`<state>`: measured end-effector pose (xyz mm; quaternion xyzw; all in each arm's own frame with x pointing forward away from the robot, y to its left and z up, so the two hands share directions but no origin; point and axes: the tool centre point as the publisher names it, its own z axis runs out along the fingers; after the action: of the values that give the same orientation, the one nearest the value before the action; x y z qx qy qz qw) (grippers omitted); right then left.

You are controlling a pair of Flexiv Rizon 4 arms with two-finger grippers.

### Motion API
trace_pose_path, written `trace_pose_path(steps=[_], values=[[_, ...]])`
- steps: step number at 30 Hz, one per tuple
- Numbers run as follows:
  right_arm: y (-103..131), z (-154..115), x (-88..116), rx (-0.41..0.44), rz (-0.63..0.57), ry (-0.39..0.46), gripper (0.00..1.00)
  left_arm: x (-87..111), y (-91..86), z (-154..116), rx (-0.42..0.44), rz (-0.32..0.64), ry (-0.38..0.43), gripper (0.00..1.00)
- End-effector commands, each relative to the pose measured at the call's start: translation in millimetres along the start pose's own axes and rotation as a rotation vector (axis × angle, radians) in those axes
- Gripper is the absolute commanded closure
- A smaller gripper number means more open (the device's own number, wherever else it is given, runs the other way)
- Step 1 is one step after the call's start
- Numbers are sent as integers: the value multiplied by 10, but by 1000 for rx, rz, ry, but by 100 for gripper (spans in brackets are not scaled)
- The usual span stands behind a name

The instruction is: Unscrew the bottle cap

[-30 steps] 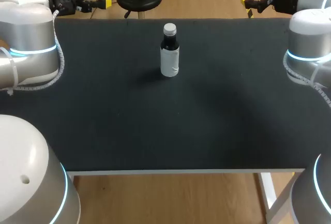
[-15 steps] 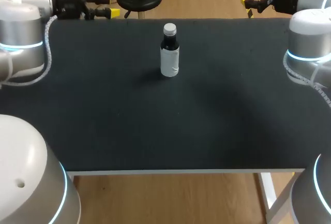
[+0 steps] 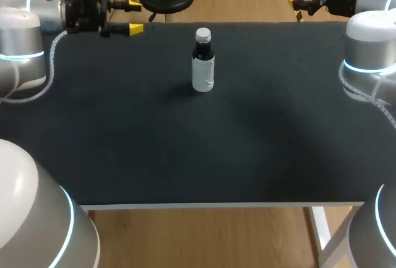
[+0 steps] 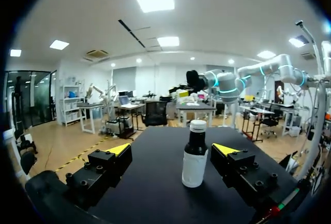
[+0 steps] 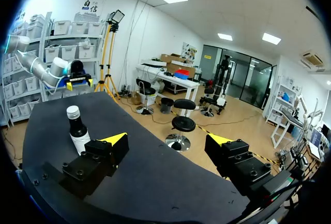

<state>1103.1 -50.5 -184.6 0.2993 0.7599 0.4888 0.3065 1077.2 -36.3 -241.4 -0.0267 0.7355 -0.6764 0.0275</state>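
Bottle (image 3: 203, 64) upright on open table (image 3: 185, 156); left pincer (image 3: 135, 15), right pincer (image 5: 169, 140) both agape by far edge.

Dark bottle (image 3: 203, 64), white label, capped, upright on table

- A table (image 3: 154, 150) with a matte black top.
- Its white front edge (image 3: 216, 205) at 6 o'clock, a white leg (image 3: 321, 231) at 5 o'clock.

No legible print on bottle (image 3: 203, 65).
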Motion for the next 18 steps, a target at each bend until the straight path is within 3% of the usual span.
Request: trace_pose_path(steps=[1, 9, 18], values=[[0, 3, -1, 1, 0, 0, 0, -131, 113, 221, 42, 2, 309, 0], [0, 3, -1, 1, 0, 0, 0, -154, 190, 611, 70, -2, 400, 0], [0, 3, -1, 1, 0, 0, 0, 28, 306, 1000, 89, -14, 488, 0]])
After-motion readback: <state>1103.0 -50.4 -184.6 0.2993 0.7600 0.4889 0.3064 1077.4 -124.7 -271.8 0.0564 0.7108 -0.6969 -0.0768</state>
